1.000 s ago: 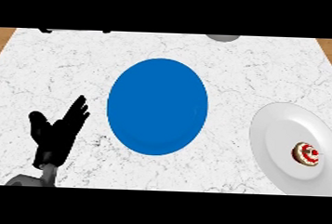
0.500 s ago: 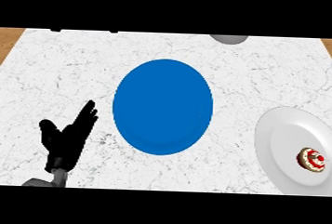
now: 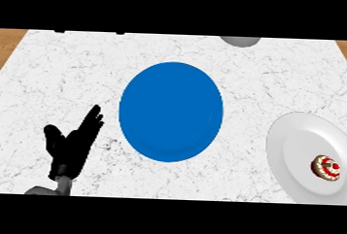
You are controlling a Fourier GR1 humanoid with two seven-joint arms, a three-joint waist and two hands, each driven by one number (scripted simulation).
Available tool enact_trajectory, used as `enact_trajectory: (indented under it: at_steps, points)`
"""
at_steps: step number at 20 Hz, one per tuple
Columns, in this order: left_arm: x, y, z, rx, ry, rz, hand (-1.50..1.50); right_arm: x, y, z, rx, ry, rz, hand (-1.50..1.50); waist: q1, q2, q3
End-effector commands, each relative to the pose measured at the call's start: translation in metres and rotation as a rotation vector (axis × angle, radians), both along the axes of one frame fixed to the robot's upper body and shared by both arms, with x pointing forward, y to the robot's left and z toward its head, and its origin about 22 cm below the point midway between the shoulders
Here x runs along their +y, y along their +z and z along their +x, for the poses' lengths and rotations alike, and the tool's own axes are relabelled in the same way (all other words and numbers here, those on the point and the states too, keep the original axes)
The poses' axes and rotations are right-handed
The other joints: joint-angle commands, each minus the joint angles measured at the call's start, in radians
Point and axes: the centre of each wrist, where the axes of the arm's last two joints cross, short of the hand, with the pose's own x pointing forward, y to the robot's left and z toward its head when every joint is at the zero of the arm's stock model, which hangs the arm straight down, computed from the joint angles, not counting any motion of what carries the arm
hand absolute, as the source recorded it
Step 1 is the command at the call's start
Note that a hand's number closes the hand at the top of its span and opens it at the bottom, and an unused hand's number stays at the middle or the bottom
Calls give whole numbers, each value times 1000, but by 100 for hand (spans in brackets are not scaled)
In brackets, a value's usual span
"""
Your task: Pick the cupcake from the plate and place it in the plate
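White plate (image 3: 294,142) at right holds the cupcake (image 3: 327,167); blue plate (image 3: 171,111) waits at centre.
Left hand (image 3: 71,144) rests spread, near left. Right hand unseen; approach the cupcake from above, lift straight.

no readable text or labels.

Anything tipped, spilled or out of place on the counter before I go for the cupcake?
Nothing stands out. The cupcake sits upright on the white plate at the right edge, the blue plate lies bare mid-counter, and the left robot hand rests open at lower left.
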Motion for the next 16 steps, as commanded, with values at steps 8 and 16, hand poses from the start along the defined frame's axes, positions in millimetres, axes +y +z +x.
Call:
enact_trajectory:
  at_steps: [8,16]
  points:
    - [-3,-20,-16,79,2,-6,0,75,-18,8,159,-12,-133,-150,0,4,-3]
    - [-3,-17,-1,68,1,4,0,94,-45,7,293,2,-182,-150,-2,5,-3]
